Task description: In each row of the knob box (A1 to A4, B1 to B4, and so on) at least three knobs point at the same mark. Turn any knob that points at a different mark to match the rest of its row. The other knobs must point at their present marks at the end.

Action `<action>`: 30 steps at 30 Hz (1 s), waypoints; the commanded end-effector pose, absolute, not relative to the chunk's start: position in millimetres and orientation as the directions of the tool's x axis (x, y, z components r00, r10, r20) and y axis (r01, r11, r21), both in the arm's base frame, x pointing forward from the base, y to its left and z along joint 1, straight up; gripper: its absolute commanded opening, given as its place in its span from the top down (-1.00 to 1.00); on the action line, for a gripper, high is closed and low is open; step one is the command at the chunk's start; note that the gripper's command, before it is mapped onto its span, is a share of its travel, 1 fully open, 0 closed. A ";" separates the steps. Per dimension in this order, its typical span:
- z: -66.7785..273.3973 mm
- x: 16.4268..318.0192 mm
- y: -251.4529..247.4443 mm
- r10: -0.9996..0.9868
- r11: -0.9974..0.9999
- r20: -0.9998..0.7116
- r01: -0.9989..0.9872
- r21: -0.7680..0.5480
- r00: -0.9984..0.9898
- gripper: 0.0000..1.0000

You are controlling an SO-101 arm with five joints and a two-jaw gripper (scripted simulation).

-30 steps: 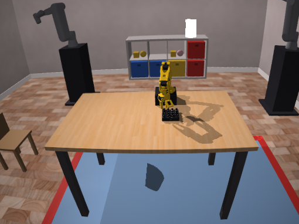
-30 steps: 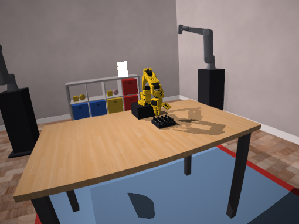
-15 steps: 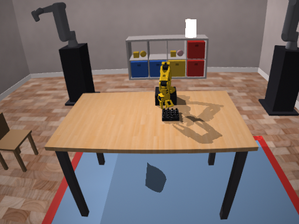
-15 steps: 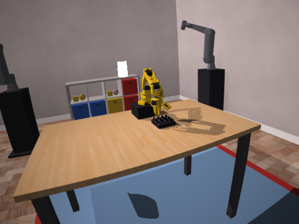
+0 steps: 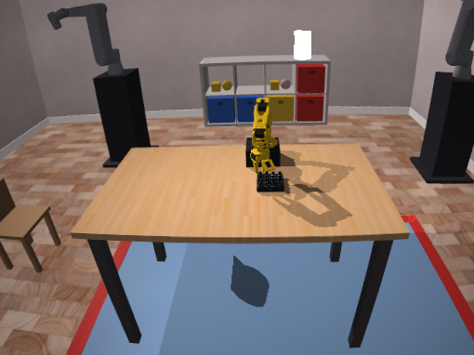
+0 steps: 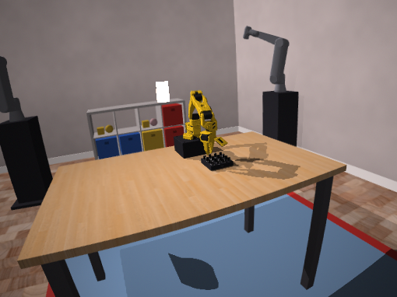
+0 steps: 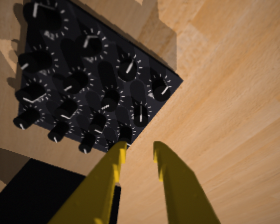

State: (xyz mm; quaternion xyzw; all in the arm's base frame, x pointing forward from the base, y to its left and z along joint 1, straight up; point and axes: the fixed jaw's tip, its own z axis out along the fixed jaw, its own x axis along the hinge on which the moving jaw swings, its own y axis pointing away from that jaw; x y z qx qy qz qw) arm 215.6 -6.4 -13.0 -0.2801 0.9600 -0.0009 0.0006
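The black knob box (image 5: 270,190) (image 6: 223,166) (image 7: 172,82) lies on the table. The wrist view shows its knobs with white pointer lines; row labels are too small to read. In the line second from the top edge, three knobs point lower left, while the end knob (image 7: 141,116) has an upright pointer line. The knob (image 7: 161,89) at the right corner points up and right. My gripper (image 5: 257,171) (image 6: 209,152) (image 7: 139,146) is slightly open and empty, above the box's arm-side edge. Its left finger partly hides the nearest corner knob.
The wooden table (image 5: 186,199) (image 6: 136,197) carries the box and the arm's black base block (image 5: 250,160) (image 6: 187,148) (image 7: 50,195), which stands close behind the box. Arm shadows fall to the right of the box.
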 end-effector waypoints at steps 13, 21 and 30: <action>-25.6 215.3 -6.8 -0.543 0.840 0.004 -0.543 0.003 -0.840 0.81; -26.1 215.3 -6.8 -0.543 0.840 0.004 -0.543 0.003 -0.840 0.81; -26.1 215.3 -6.8 -0.543 0.840 0.004 -0.543 0.003 -0.840 0.81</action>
